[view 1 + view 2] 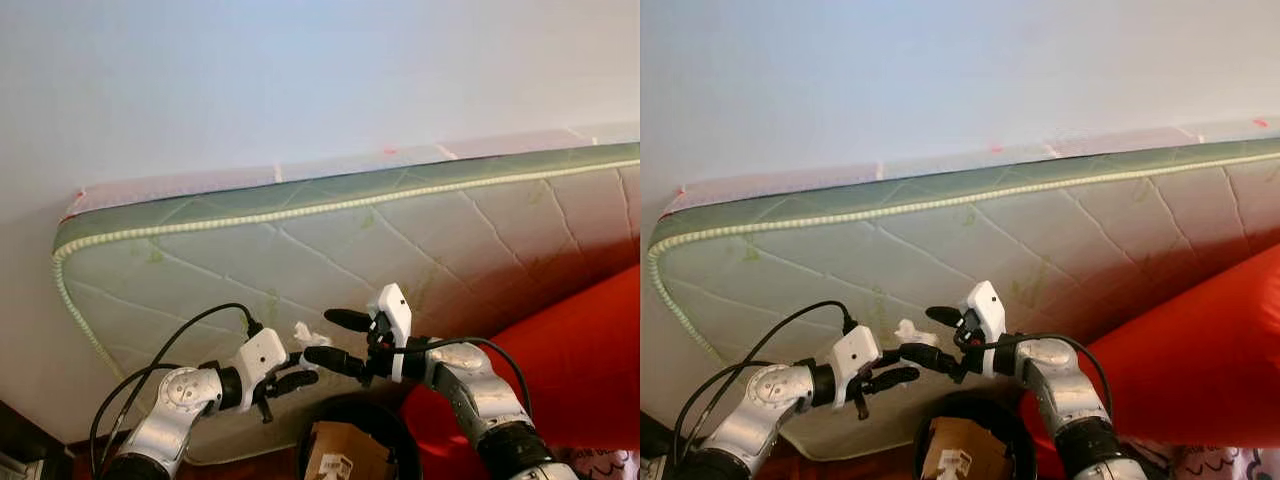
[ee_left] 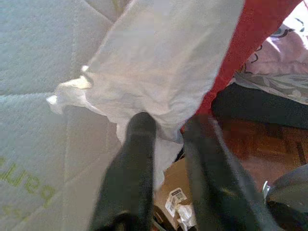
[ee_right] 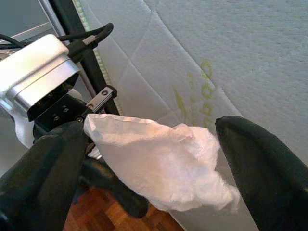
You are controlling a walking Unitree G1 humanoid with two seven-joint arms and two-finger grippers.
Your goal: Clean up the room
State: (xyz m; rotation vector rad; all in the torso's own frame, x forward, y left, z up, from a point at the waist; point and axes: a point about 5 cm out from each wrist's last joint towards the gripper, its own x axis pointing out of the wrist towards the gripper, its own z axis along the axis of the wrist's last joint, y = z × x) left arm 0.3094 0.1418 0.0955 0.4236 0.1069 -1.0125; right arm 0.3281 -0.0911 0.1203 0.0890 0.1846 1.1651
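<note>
Here, the left gripper [image 1: 290, 380] is partly open at a crumpled tissue [image 3: 163, 163]; the right gripper [image 1: 335, 338], spread wide around it, seemingly positioned for handover above the bin [image 1: 350, 415].

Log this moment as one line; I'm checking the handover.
left gripper: partly open at white tissue | right gripper: open, fingers either side of tissue | below: black bin | behind: mattress
</note>
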